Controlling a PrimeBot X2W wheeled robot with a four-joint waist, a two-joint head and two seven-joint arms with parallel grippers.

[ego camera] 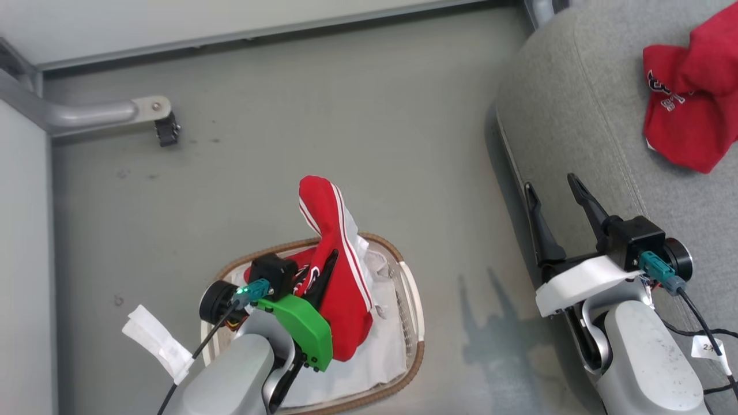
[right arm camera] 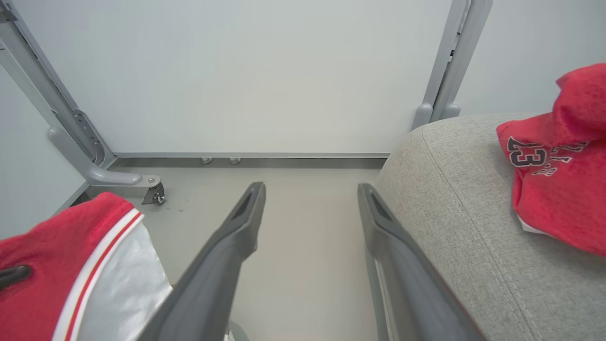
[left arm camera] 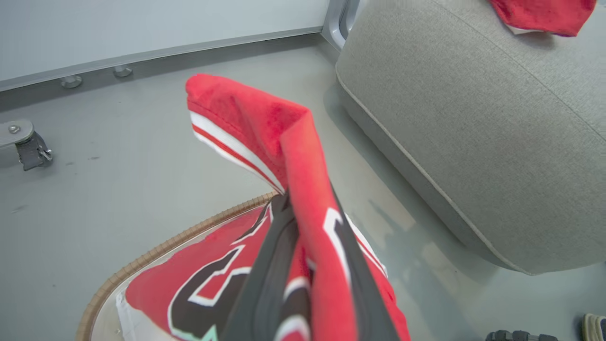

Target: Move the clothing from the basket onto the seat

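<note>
My left gripper (ego camera: 330, 258) is shut on a red garment (ego camera: 337, 276) with white stripes, lifted above the basket (ego camera: 412, 323); its upper fold stands up past the fingertips. In the left wrist view the same red garment (left arm camera: 303, 189) drapes over the closed fingers (left arm camera: 270, 265), with the basket's woven rim (left arm camera: 142, 260) below. A second red garment (ego camera: 689, 98) with black lettering lies on the grey seat (ego camera: 576, 115), also the red garment (right arm camera: 558, 175) on the seat (right arm camera: 454, 199) in the right wrist view. My right gripper (ego camera: 553, 187) stands open and empty by the seat's edge.
A grey metal frame leg with a caster (ego camera: 166, 128) stands on the floor at the upper left. A pale wall panel (ego camera: 230, 17) runs along the back. A white paper tag (ego camera: 155, 340) hangs by the left arm's cable. Grey floor lies between basket and seat.
</note>
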